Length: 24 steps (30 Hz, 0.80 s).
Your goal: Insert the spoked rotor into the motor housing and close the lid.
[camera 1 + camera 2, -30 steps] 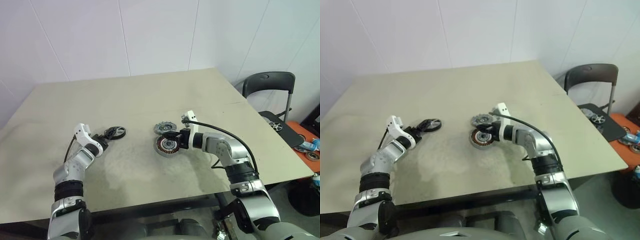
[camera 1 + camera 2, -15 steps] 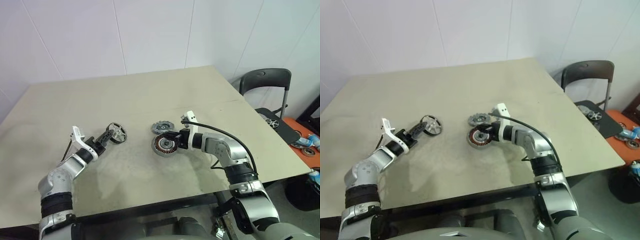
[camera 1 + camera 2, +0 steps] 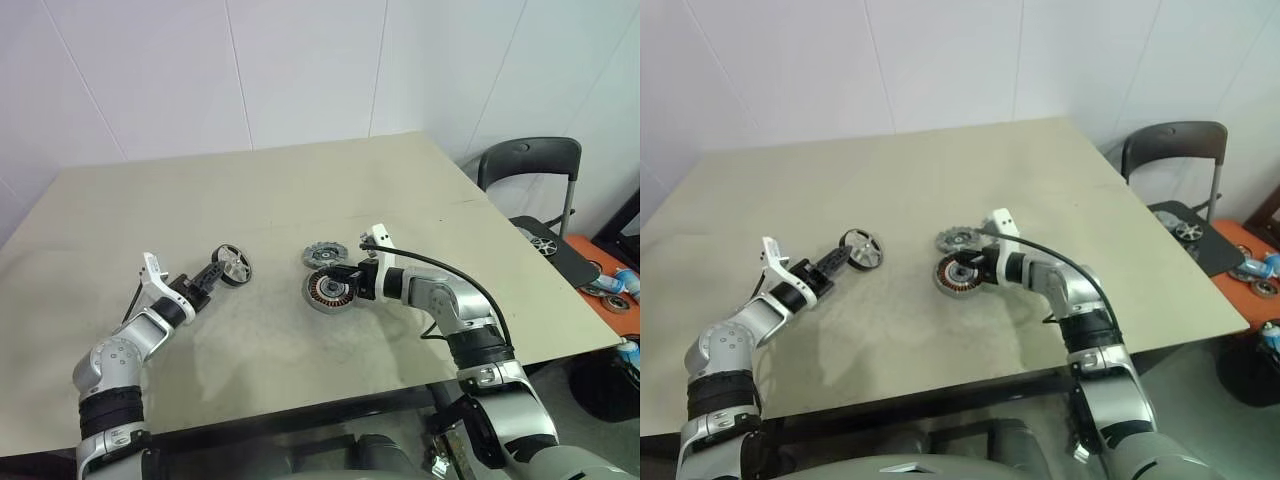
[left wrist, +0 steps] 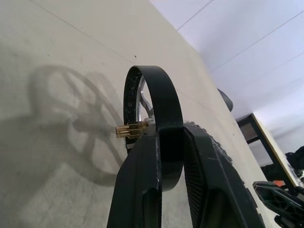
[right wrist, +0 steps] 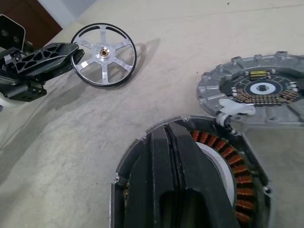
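a second ago the spoked rotor (image 3: 232, 265) lay flat on the table (image 3: 300, 190), well off to the robot's left of the motor housing (image 3: 328, 290), with the left gripper (image 3: 214, 274) wide around its rim; now those fingers have clamped onto the dark rim and tipped the wheel up on edge, lifted clear of the tabletop or nearly so (the left wrist view shows the rim pinched between the two black fingers with its shadow thrown on the table below). the rotor remains well apart from the housing, on the housing's left side, so the pick-up looks done and the carry across has not begun. the right gripper (image 3: 347, 279) has not budged: its fingers are pressed together with nothing between them, resting over the housing's back-right edge and copper windings as if steadying it. the lid (image 3: 326, 255) lies just behind the housing, touching or almost touching it, inner face up. my judgement is that the task is in its early part: the next move would need the rotor laid flat again and centred over the housing's dark middle, and the right gripper's fingers may have to clear the opening first.
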Each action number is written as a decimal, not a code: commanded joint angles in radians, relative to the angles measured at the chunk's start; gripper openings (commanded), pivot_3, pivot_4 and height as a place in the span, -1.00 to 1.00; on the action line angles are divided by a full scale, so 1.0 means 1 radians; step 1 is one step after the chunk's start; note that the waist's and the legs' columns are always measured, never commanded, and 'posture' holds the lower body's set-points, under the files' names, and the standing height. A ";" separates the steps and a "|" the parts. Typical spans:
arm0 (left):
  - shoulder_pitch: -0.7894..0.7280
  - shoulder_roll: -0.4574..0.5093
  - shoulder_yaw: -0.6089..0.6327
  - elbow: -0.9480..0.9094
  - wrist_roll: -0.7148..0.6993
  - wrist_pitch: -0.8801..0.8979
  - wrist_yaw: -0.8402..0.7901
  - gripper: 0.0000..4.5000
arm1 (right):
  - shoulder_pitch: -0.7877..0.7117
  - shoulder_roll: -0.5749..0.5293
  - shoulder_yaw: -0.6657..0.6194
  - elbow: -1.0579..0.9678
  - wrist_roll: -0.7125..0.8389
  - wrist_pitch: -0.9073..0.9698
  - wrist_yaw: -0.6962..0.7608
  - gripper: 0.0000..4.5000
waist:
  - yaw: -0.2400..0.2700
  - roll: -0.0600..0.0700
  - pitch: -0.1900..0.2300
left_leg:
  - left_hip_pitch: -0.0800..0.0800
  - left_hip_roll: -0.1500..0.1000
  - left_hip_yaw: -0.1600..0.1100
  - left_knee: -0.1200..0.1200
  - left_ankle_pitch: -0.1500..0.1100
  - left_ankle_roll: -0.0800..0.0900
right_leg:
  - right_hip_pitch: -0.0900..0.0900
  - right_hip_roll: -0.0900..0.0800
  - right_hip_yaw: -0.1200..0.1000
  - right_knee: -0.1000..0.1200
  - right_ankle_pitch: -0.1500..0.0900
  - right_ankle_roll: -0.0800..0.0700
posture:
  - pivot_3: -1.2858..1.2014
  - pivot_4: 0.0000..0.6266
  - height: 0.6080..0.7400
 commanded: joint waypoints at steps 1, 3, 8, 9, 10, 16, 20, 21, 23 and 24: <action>-0.004 0.031 -0.026 0.015 0.046 0.005 0.025 -0.77 | -0.011 -0.003 0.002 -0.020 -0.006 -0.022 0.003 -1.00 | 0.000 0.000 0.000 | 0.001 0.000 0.000 0.000 0.000 0.000 | 0.001 0.000 0.000 0.000 0.000 0.000 | 0.03 -1.00 1.00; -0.002 0.036 -0.033 0.015 0.049 0.003 0.026 -0.77 | -0.009 -0.003 0.004 -0.020 -0.011 -0.024 0.004 -1.00 | -0.001 0.000 0.000 | 0.002 0.000 0.000 0.000 0.000 0.000 | 0.002 0.000 0.000 0.000 0.000 0.000 | 0.03 -1.00 1.00; -0.005 0.065 -0.040 0.032 0.065 -0.011 0.018 -0.77 | -0.014 0.002 0.004 -0.006 -0.022 -0.033 0.003 -1.00 | -0.002 0.000 0.000 | 0.005 0.000 0.000 0.000 0.000 0.000 | 0.005 0.000 0.000 0.000 0.000 0.000 | 0.03 -1.00 1.00; -0.005 0.074 -0.047 0.033 0.077 -0.021 0.011 -0.77 | -0.015 0.003 0.004 -0.003 -0.023 -0.036 0.003 -1.00 | -0.003 0.000 0.000 | 0.006 0.000 0.000 0.000 0.000 0.000 | 0.005 0.000 0.000 0.000 0.000 0.000 | 0.03 -1.00 1.00; -0.006 0.077 -0.047 0.026 0.074 -0.029 -0.005 -0.77 | -0.016 0.003 0.005 0.000 -0.025 -0.038 0.003 -1.00 | -0.004 0.000 0.000 | 0.006 0.000 0.000 0.000 0.000 0.000 | 0.005 0.000 0.000 0.001 0.000 0.000 | 0.03 -1.00 1.00; -0.028 0.033 0.008 -0.174 -0.124 -0.015 -0.093 -0.84 | -0.025 0.000 -0.003 0.006 -0.021 -0.037 0.010 -1.00 | -0.003 -0.002 0.001 | 0.002 0.000 0.000 0.000 0.000 0.000 | 0.001 0.000 0.000 0.000 0.000 0.000 | 0.03 -1.00 1.00; -0.043 0.005 -0.005 -0.241 -0.220 0.065 -0.040 -0.84 | -0.044 -0.012 -0.038 0.017 -0.007 -0.037 0.008 -1.00 | 0.001 -0.002 0.001 | -0.004 0.000 0.000 0.000 0.000 0.000 | -0.003 -0.001 0.000 -0.001 0.000 0.000 | 0.03 -1.00 1.00; -0.047 -0.002 -0.003 -0.251 -0.250 0.083 -0.024 -0.84 | -0.047 -0.016 -0.042 0.019 -0.006 -0.037 0.008 -1.00 | 0.000 -0.002 0.001 | -0.004 0.000 0.000 0.000 0.000 0.000 | -0.003 -0.001 0.000 -0.001 0.000 0.000 | 0.03 -1.00 1.00; -0.042 -0.021 -0.023 -0.297 -0.312 0.133 0.000 -0.84 | -0.048 -0.033 -0.070 -0.001 0.020 -0.015 0.015 -1.00 | 0.000 -0.002 0.001 | -0.004 0.000 0.000 0.000 0.000 0.000 | -0.003 -0.001 0.000 -0.001 0.000 0.000 | 0.03 -1.00 1.00; -0.038 -0.024 -0.032 -0.311 -0.328 0.150 0.005 -0.84 | -0.049 -0.039 -0.079 -0.007 0.028 -0.008 0.018 -1.00 | 0.000 -0.002 0.001 | -0.004 0.000 0.000 0.000 0.000 0.001 | -0.003 -0.001 0.000 -0.001 0.000 0.000 | 0.03 -1.00 1.00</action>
